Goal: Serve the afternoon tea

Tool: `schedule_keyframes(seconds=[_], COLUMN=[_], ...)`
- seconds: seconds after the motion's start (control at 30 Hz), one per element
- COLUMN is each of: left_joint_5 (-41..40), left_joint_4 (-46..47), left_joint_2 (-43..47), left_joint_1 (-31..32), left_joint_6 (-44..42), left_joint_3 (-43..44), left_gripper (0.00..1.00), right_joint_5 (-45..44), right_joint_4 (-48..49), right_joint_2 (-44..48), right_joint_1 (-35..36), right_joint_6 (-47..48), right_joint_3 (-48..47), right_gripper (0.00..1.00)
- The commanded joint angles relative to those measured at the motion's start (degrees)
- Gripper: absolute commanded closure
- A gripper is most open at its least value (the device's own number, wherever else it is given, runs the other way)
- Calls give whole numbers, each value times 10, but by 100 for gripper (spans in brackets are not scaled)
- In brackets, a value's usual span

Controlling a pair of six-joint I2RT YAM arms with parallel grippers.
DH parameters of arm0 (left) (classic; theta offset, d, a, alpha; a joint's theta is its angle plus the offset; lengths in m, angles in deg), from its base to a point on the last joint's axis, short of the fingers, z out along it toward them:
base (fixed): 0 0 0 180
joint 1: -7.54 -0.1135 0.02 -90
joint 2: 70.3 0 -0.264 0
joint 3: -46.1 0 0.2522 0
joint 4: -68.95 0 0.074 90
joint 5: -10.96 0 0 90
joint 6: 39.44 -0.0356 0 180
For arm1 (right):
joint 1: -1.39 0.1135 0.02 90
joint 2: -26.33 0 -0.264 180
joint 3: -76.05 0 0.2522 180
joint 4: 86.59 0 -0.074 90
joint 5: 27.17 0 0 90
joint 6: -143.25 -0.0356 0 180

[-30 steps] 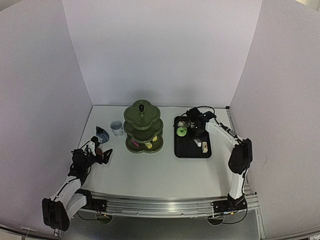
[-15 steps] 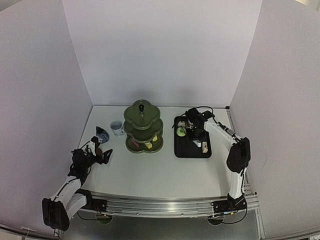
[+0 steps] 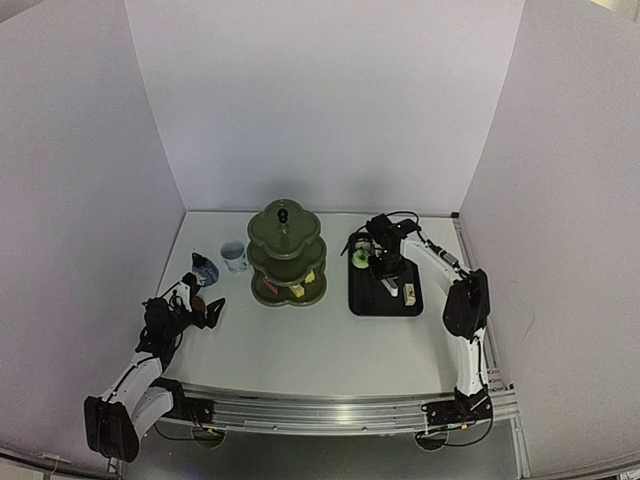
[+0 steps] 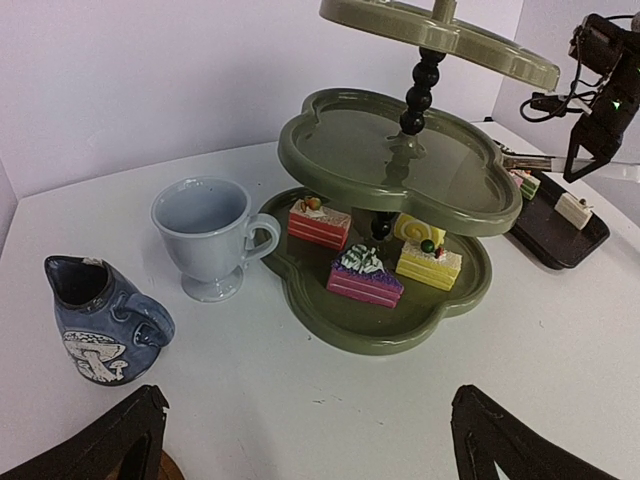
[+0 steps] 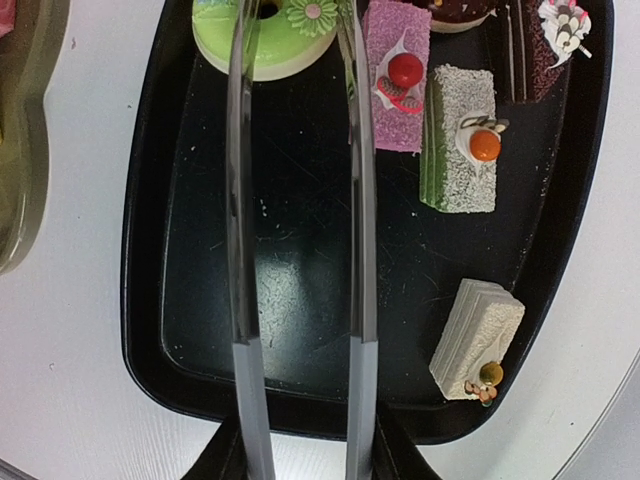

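Observation:
The dark green three-tier stand [image 3: 287,255] is mid-table. Its bottom tier [image 4: 380,335] holds a red cake [image 4: 320,222], a purple-pink cake [image 4: 365,275] and a yellow cake [image 4: 428,262]. Left of it are the white cup [image 4: 205,235] and the small blue jug [image 4: 100,320]. My left gripper [image 4: 305,420] is open above bare table, a brown coaster [image 4: 165,468] by its left finger. My right gripper [image 5: 300,465] is shut on metal tongs [image 5: 355,250], whose arms run over the green doughnut [image 5: 265,35]; their tips are out of view.
The black tray [image 5: 290,300] right of the stand carries a pink cake [image 5: 397,80], a green cake [image 5: 460,140], a white cake [image 5: 478,335] and a chocolate one [image 5: 545,45]. White walls close in the table on three sides.
My right arm has shifted slightly left and back with the tongs, and the green doughnut has moved a little with them. The left arm has stayed still.

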Motion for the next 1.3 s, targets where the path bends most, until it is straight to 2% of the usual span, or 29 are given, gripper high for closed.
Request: schedule_keyframes(seconds=[0.0,0.1,0.4,0.83,1.0,1.27], left_joint_5=[-7,-8,-6,-3,-2,-4], left_joint_4=[4,4,9,9,9,6], left_joint_2=[10,10,8,7,4,5], left_joint_1=[3,3,3,3,3,3], left_joint_6=[-10,-12,-11,-7,-6,-8], left_joint_3=[21,20,19,24,24,28], left_gripper=[0,0,0,0,0,0], right_joint_5=[16,20,19,12,22,34], right_joint_4=[-9,-9,-9,9,43,65], right_joint_2=[-8,0,48,142,159,118], right_joint_1=[-3,-3,-3,-2,12,72], right_joint_6=[2,0,-6,-41,-48,-36], right_joint_3=[-21,-7,25,55,20,-53], right_gripper=[76,87,100,100,100,100])
